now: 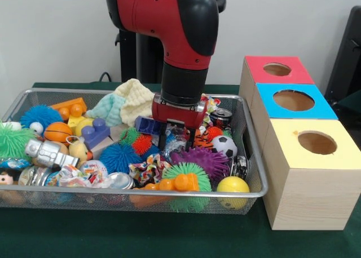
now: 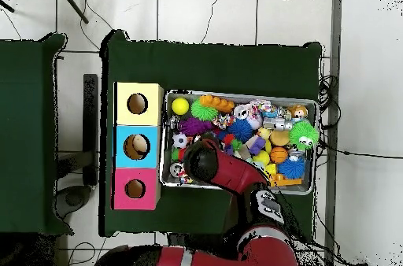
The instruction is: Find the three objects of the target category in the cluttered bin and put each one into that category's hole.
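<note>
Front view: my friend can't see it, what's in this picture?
A red and black robot arm lowers its tool into a wire mesh bin crammed with colourful toys. Beside it stand three wooden boxes with round holes, topped red, blue and yellow.

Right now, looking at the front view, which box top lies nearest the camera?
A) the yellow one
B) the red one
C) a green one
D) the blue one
A: the yellow-topped box sits lowest and closest in the front view, with the blue-topped box behind it and the red-topped box farthest back.
</note>
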Available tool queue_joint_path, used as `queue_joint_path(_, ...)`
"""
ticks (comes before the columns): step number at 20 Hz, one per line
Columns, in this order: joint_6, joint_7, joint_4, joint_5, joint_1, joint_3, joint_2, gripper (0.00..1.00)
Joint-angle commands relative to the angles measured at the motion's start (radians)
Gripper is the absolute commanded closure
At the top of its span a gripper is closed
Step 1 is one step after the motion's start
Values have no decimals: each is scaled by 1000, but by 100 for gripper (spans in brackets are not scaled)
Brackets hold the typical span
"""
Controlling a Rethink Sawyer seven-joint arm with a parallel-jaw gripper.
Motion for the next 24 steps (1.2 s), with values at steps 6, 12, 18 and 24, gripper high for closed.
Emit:
queue_joint_path(6,-12,201,-76,41,6,24,144,0)
queue_joint_path(12,28,187,-100,43,27,2,148,100)
queue_joint_path(18,55,186,-114,45,47,-16,151,100)
queue_joint_path(24,84,179,-129,45,62,-29,153,100)
